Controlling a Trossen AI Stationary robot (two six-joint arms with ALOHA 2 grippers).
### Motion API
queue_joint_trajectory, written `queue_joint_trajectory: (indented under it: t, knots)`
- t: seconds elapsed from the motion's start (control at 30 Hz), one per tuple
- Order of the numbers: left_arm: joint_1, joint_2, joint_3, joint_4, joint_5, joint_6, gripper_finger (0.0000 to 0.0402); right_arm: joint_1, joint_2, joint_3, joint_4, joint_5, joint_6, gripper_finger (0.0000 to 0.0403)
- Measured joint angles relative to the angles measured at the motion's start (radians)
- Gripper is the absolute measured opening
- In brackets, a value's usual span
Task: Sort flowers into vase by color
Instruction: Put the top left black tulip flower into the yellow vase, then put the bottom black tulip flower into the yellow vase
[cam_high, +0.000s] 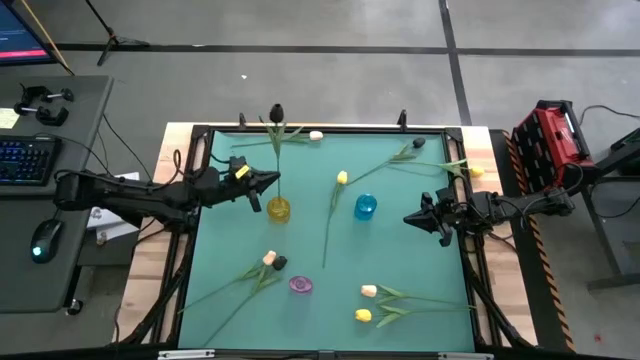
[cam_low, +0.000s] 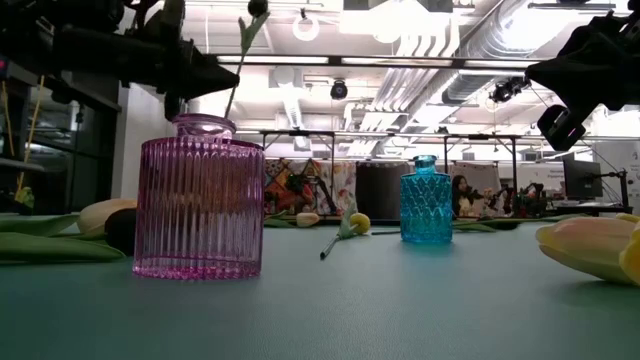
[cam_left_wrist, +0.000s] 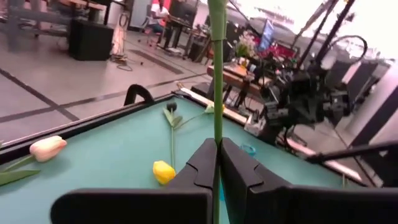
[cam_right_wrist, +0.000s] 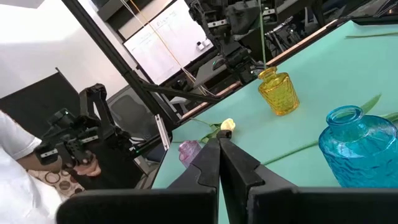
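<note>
The left gripper (cam_high: 272, 181) is holding a black tulip (cam_high: 277, 111) by its green stem, its two fingers pressed together on the stem. It is hovering just above the mouth of the yellow vase (cam_high: 279, 209), which is standing a little left of the middle of the bench (cam_high: 420, 260). The stem is reaching down to the vase neck; whether its end is already inside, I cannot tell for sure. The right gripper (cam_high: 416, 217) is waiting near the right edge of the bench, its fingers closed together on nothing.

Judging from this, the task is only at the beginning. The blue vase (cam_high: 366, 206) in the middle and the purple vase (cam_high: 300, 284) near the front edge are standing empty. A cream tulip (cam_high: 316, 135) is lying at the far edge, and a dark tulip (cam_high: 418, 143) is lying toward the far right corner, with a yellow bud (cam_high: 476, 171) at the right edge. A yellow tulip (cam_high: 342, 178) is lying in the middle. A cream and a black bud (cam_high: 273, 260) are lying together toward the front left, and a cream tulip (cam_high: 369, 291) and a yellow tulip (cam_high: 363, 315) are lying near the front right. So about eight flowers are still waiting, and a black flower over the yellow vase is perhaps not a matching colour.
</note>
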Motion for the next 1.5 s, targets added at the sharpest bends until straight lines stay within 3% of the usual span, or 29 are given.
queue_joint_trajectory:
  t: [0.27, 0.53, 0.83, 1.1, 1.33, 1.5]
  knots:
    - [-0.032, 0.007, 0.000, -0.150, -0.053, 0.038, 0.0000, 0.000, 0.000, 0.000, 0.000, 0.000, 0.000, 0.0000]
    - [-0.033, 0.006, -0.001, -0.204, -0.008, 0.038, 0.0023, 0.000, 0.000, 0.000, 0.000, 0.000, 0.000, 0.0000]
    - [-0.035, -0.015, -0.001, -0.325, 0.115, 0.033, 0.0150, 0.000, 0.000, 0.000, 0.000, 0.000, 0.000, 0.0000]
    - [-0.035, -0.155, 0.001, -0.368, 0.296, -0.015, 0.0257, 0.000, 0.000, 0.000, 0.000, 0.000, 0.000, 0.0000]
    - [-0.043, -0.252, 0.125, -0.769, 0.476, -0.043, 0.0277, 0.000, 0.000, 0.000, 0.000, 0.000, 0.000, 0.0000]
    - [-0.158, -0.212, 0.227, -0.983, 0.480, -0.145, 0.0278, 0.000, 0.000, 0.000, 0.000, 0.000, 0.000, 0.0000]
